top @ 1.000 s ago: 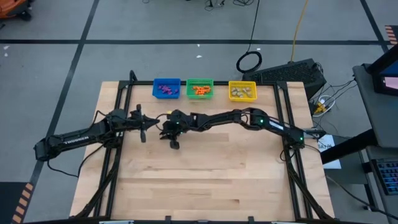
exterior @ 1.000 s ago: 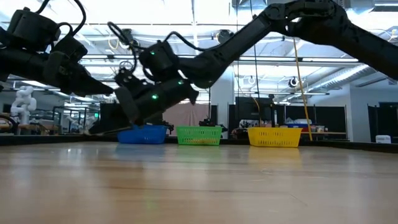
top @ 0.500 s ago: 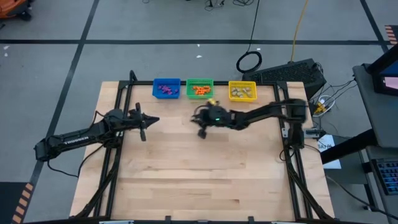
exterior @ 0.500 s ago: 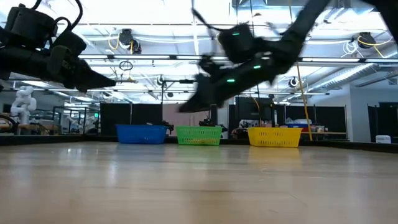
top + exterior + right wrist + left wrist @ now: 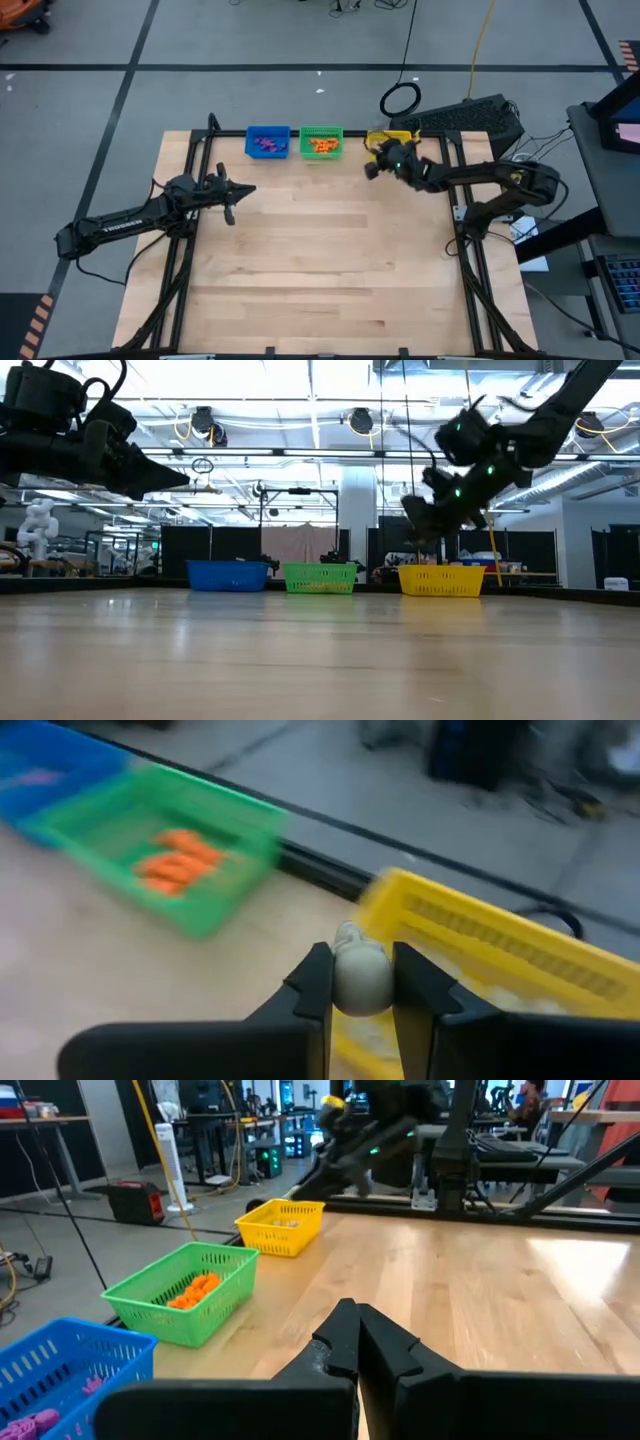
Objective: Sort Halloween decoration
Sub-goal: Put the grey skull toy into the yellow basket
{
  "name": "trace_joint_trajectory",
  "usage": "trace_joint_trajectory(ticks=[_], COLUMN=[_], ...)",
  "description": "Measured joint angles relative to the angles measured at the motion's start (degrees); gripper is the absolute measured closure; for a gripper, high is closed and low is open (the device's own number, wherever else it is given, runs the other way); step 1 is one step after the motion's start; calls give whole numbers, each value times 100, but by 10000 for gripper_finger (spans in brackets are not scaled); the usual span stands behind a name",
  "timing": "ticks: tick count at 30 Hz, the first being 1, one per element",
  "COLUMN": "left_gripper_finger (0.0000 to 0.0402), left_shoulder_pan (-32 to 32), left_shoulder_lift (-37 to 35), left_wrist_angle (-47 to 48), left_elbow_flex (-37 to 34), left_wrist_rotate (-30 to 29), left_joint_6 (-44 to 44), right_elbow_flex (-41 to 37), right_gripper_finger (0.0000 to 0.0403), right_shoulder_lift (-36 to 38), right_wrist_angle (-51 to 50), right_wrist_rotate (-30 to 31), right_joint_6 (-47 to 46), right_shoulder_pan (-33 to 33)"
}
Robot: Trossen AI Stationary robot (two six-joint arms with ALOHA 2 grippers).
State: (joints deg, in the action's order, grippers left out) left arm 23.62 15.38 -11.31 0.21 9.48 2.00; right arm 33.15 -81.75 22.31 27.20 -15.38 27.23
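A pale beige-grey trinket [image 5: 359, 980] of the Halloween decoration sits between the fingers of my right gripper [image 5: 358, 965], which hangs in the air at the near left corner of the yellow bin [image 5: 398, 137]. The same gripper [image 5: 369, 169] shows in the high view. Purple trinkets lie in the blue bin [image 5: 268, 142], orange ones in the green bin [image 5: 321, 142], pale ones in the yellow bin [image 5: 520, 970]. My left gripper [image 5: 250, 191] is shut on nothing, held above the table's left part and pointing level toward the right. My right gripper pinches the small rounded pale trinket by its two sides [image 5: 338, 982] between its two fingers [image 5: 312, 985], near their free ends. The fingers slant down toward the far edge. The trinket is lifted clear, above the table just before the yellow bin's near wall.
The three bins stand side by side along the table's far edge, blue, green, yellow from left to right. A black frame rail [image 5: 457, 200] runs along each side of the wooden table. The broad middle and near part of the tabletop [image 5: 320, 270] is bare wood.
My right gripper has swung fast from beside the left gripper, over the table's left middle, toward the right and far edge, up to the yellow bin. It has risen somewhat and turned about on the way, staying shut. My left gripper has risen a little.
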Motion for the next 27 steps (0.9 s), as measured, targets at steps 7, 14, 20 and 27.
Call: trace_joint_trajectory(ticks=[7,14,20,27], left_gripper_finger=[402,402,402,402], left_shoulder_pan=[0,0,0,0], left_shoulder_lift=[0,2,2,2], left_wrist_angle=[17,30,28,29], left_elbow_flex=[0,0,1,0], left_wrist_rotate=[0,1,3,3], left_joint_6=[-11,-11,-12,-15], right_elbow_flex=[0,4,7,7], right_gripper_finger=[362,362,362,312], right_shoulder_lift=[-499,-604,-606,-606], right_wrist_angle=[-12,-19,-282,-471], right_wrist_rotate=[-437,-828,-1098,-1107], right_joint_6=[-384,-543,-629,-669], right_shoulder_pan=[974,1456,1636,1662])
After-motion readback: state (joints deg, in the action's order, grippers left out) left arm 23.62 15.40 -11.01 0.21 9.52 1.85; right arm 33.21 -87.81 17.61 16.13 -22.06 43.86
